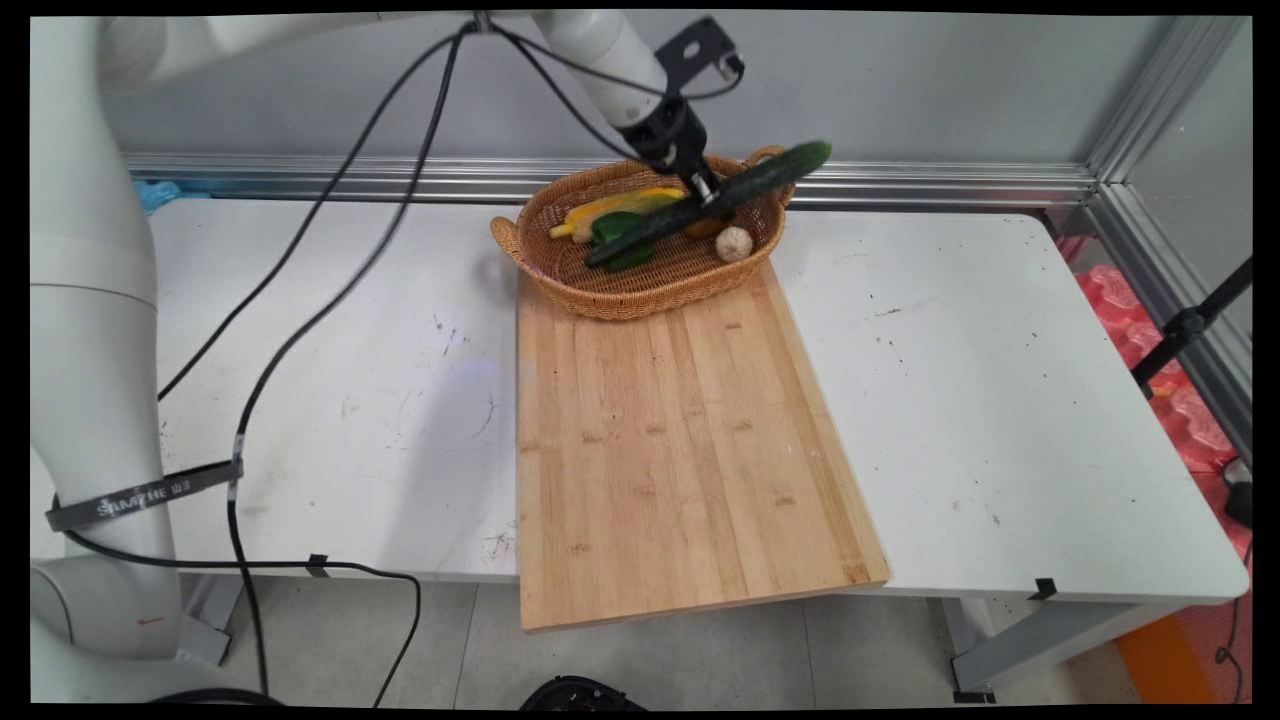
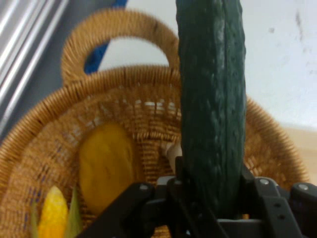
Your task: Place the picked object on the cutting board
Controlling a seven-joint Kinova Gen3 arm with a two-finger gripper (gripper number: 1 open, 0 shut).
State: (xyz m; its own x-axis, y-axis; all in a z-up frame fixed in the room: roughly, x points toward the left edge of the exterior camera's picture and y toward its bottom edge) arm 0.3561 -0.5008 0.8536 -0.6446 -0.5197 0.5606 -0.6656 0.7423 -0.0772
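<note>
Jaws pinch long dark-green bumpy cucumber (image 1: 712,203) mid-length, tilted above wicker basket (image 1: 600,292).

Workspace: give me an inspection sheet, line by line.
Surface: white table, scuffed; a wooden cutting board overhangs its near edge.
Job's things: cucumber held tilted above the wicker basket; the basket sits at the board's far end.
Clutter: in the basket, a corn cob, a green pepper, a garlic bulb and a yellow-orange item.
Grippers: gripper shut on the cucumber near its middle.
Cables: black cables hang from the arm across the table's left side.
Surroundings: grey wall, aluminium rail, red items on the floor at right.
</note>
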